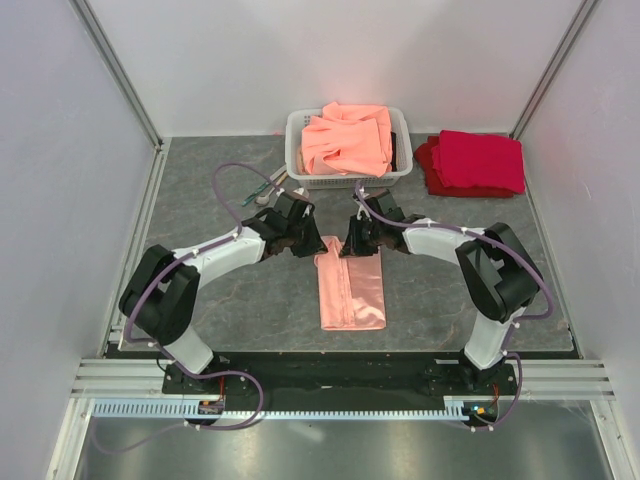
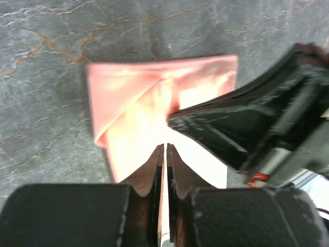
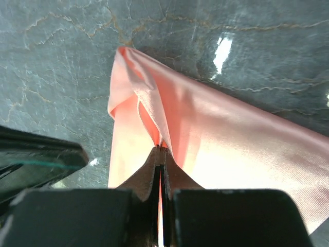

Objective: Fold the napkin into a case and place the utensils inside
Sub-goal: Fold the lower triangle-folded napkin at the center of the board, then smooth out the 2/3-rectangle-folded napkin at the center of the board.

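Note:
The pale-pink napkin (image 1: pixel 352 292) lies folded into a long strip in the middle of the table. My left gripper (image 1: pixel 303 244) sits at its far left corner, and my right gripper (image 1: pixel 354 243) at its far edge. In the left wrist view the left gripper (image 2: pixel 165 147) is shut and empty above the napkin (image 2: pixel 133 103). In the right wrist view the right gripper (image 3: pixel 162 149) is shut on a raised fold of the napkin (image 3: pixel 231 149). The utensils (image 1: pixel 268 190) lie left of the basket, partly hidden by the left arm.
A white basket (image 1: pixel 297 140) heaped with orange-salmon cloths (image 1: pixel 348 138) stands at the back centre. Deep red folded cloths (image 1: pixel 478 162) lie to its right. White walls enclose the table on three sides. The two grippers are close together.

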